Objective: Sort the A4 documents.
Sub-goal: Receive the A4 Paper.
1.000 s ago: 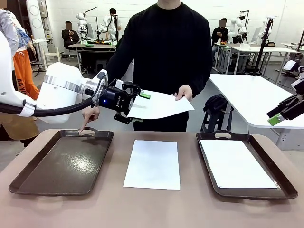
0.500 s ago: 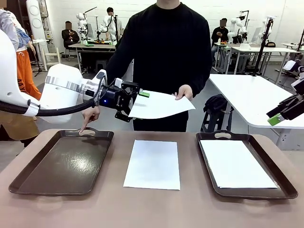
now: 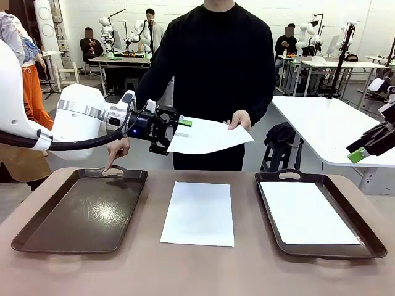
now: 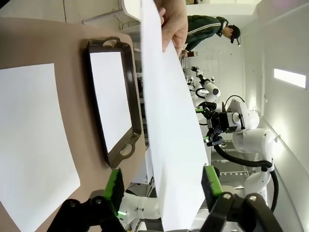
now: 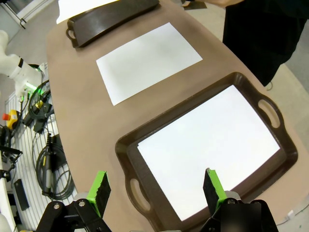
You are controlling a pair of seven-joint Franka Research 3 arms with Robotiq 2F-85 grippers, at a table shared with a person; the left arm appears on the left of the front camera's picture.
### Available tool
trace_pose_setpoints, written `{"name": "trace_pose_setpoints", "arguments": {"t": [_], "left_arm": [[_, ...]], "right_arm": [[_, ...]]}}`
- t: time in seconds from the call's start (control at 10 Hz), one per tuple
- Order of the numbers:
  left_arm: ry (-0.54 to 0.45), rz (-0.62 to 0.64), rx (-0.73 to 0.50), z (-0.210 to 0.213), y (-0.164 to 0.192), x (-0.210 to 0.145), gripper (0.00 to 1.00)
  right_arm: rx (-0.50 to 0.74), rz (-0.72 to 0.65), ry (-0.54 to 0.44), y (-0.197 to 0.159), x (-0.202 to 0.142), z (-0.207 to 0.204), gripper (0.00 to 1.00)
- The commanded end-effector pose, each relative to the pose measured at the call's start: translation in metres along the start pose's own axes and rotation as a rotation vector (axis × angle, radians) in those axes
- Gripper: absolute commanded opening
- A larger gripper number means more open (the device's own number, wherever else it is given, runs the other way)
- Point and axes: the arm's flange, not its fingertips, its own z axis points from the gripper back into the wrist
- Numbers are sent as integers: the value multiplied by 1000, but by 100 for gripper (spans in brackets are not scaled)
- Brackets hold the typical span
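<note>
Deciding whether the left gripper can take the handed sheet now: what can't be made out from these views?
- Front view: the left gripper covers the held sheet at its near edge, hiding pad contact.
- Left wrist view: the sheet's lower end is cut off by the bottom edge; its depth between the fingers is unclear.
- Right tray: whether its paper is one sheet or several, too thin to tell in either view.

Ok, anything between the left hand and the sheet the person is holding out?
Nothing visible. The held sheet has its near edge between the parted fingers of the left hand; the person's hand grips its far end.
</note>
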Motion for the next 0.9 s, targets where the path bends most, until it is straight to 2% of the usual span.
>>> {"name": "trace_pose_setpoints", "arguments": {"t": [0.0, 0.1, 0.2, 0.3, 0.4, 0.5, 0.6, 0.7, 0.8], "left_arm": [[-4, -40, -41, -5, 0, 5, 60], [0, -42, -41, -4, 2, 7, 76], [-4, -47, -47, -4, 2, 6, 41], [-10, -50, -50, -4, 1, 5, 56], [-12, -52, -52, -4, 1, 6, 21], [-15, -61, -39, -4, -1, 4, 36], [-16, -60, -40, -3, -2, 3, 1], [-17, -62, -41, -3, -3, 3, 16], [-7, -69, -40, -3, -3, 2, 0]], "right_arm": [[-9, 1, 2, 0, 1, -1, 100], [-9, 1, 2, 0, 1, -1, 100], [-9, 1, 2, 0, 1, -1, 100], [-9, 1, 2, 0, 1, -1, 100], [-9, 1, 2, 0, 1, -1, 100], [-9, 1, 2, 0, 1, -1, 100], [-9, 1, 2, 0, 1, -1, 100], [-9, 1, 2, 0, 1, -1, 100], [-9, 1, 2, 0, 1, -1, 100]]}}
